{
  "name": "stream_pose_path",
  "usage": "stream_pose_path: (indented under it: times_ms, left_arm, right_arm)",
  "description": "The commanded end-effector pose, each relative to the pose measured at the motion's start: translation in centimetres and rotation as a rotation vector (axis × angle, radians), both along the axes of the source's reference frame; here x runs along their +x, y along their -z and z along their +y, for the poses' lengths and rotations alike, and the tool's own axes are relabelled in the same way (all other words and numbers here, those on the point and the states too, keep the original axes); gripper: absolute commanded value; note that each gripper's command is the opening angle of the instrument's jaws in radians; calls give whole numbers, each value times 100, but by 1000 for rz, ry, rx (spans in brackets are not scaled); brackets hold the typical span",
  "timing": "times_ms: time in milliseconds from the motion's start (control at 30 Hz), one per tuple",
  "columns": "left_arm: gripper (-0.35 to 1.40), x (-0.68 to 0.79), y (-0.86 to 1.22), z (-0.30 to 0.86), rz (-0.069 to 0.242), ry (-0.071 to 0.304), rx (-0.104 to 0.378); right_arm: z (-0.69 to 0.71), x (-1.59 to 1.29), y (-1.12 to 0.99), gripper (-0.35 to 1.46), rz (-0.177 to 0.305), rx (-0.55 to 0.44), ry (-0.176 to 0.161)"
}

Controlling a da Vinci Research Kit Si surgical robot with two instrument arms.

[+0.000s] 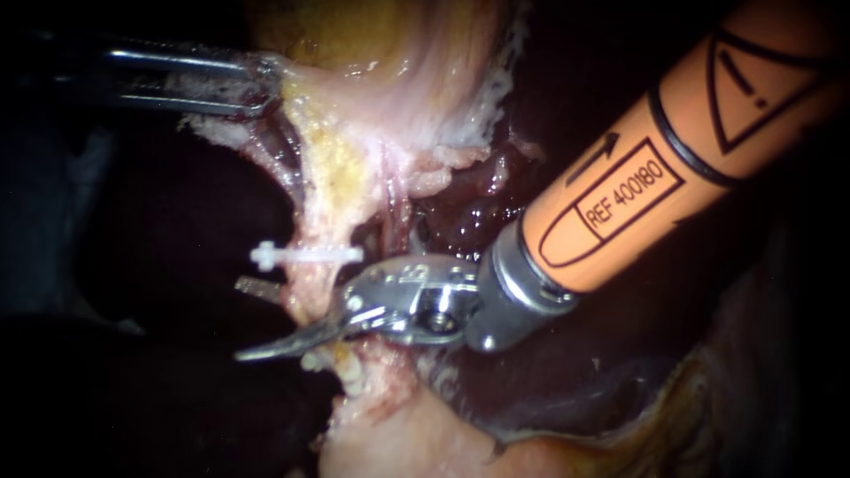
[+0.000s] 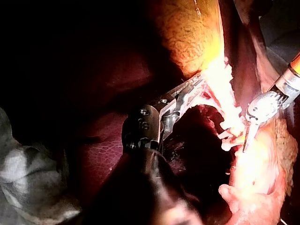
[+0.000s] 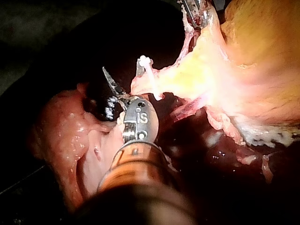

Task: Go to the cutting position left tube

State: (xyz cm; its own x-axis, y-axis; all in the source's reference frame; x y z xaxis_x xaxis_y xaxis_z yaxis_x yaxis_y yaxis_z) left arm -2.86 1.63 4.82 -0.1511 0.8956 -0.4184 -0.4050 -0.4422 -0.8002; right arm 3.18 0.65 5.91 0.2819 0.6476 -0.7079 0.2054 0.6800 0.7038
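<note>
The left tube [image 1: 310, 221] runs down as a pale yellow strand from the gallbladder [image 1: 398, 62]. A white clip [image 1: 301, 256] sits across it. My right instrument [image 1: 241, 320], on an orange shaft, has its two blades open astride the tube just below the clip; one blade passes in front and the other shows behind. In the right wrist view the blades [image 3: 123, 70] stand spread next to the clip [image 3: 149, 75]. My left instrument [image 1: 261, 84] is shut on the tissue at the gallbladder's edge and holds it taut; its jaws [image 2: 192, 91] grip the same fold.
Dark red liver [image 1: 478, 212] lies behind and to the right of the tube. A second thin strand [image 1: 396, 190] runs right of the clipped tube. Pale fatty tissue [image 1: 398, 434] fills the lower middle. A grey cloth [image 2: 28, 168] lies beside the left shaft.
</note>
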Motion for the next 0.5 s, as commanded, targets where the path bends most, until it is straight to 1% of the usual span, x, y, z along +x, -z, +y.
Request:
stream_pose_path:
  times_ms: [33,500]
  left_arm:
    - [-35,0,0,0,1,1,0]
    - [-35,0,0,0,1,1,0]
  right_arm:
    - [0,0,0,130,0,0,1]
    - [0,0,1,130,1,0,3]
